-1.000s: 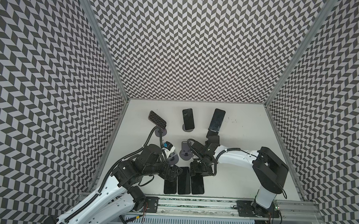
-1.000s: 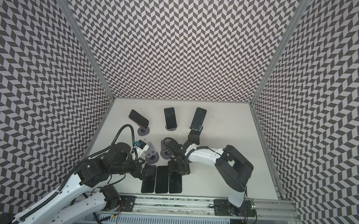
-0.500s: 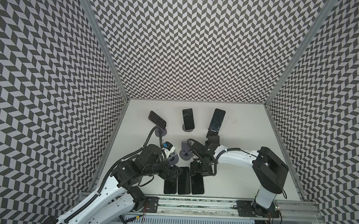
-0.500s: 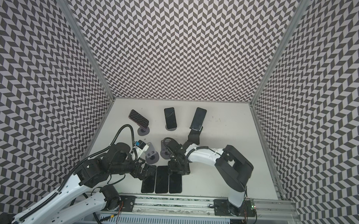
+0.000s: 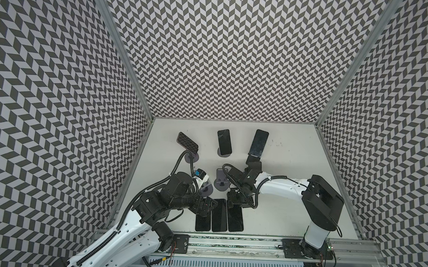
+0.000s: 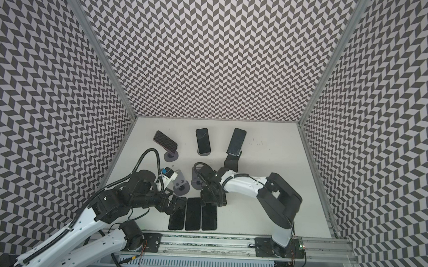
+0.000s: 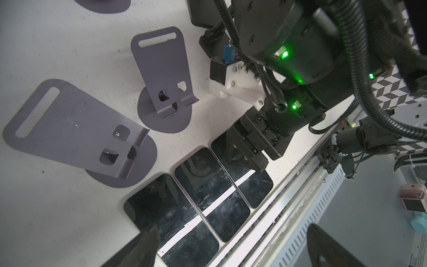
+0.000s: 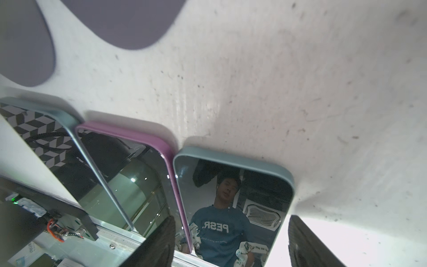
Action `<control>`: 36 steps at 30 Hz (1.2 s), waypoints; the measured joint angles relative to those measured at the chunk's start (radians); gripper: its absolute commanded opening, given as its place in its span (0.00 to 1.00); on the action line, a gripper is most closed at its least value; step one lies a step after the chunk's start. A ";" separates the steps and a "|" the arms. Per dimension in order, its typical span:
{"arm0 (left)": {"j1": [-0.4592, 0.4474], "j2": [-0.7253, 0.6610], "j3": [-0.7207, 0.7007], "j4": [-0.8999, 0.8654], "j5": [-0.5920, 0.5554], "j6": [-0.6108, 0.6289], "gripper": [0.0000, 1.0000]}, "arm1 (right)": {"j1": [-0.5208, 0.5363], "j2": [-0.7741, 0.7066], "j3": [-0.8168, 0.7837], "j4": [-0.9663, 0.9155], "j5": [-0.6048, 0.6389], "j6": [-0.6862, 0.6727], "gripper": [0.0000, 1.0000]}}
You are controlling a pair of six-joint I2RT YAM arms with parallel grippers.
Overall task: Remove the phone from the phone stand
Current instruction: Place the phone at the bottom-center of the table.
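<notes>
Nearest, by the table's (image 5: 278, 216) front edge, three flat phones (image 5: 219, 217) lie side by side. The left gripper (image 5: 206, 206) hangs wide open and empty over the leftmost. The right gripper (image 5: 235, 205) straddles the right phone's (image 5: 235, 220) far end, jaws partway apart; whether they pinch it, I cannot tell. Behind are two empty stands (image 5: 222, 183), then three propped phones (image 5: 224, 142).

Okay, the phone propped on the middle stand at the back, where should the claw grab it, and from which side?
Probably across the long edges of the middle phone, near its upper end, coming down from the front. It leans back screen-up, both edges bare, its lower end seated on the stand.
</notes>
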 measured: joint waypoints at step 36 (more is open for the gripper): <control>0.000 0.287 0.171 0.212 0.035 0.026 0.97 | -0.218 -0.284 0.142 -0.251 0.263 -0.144 0.77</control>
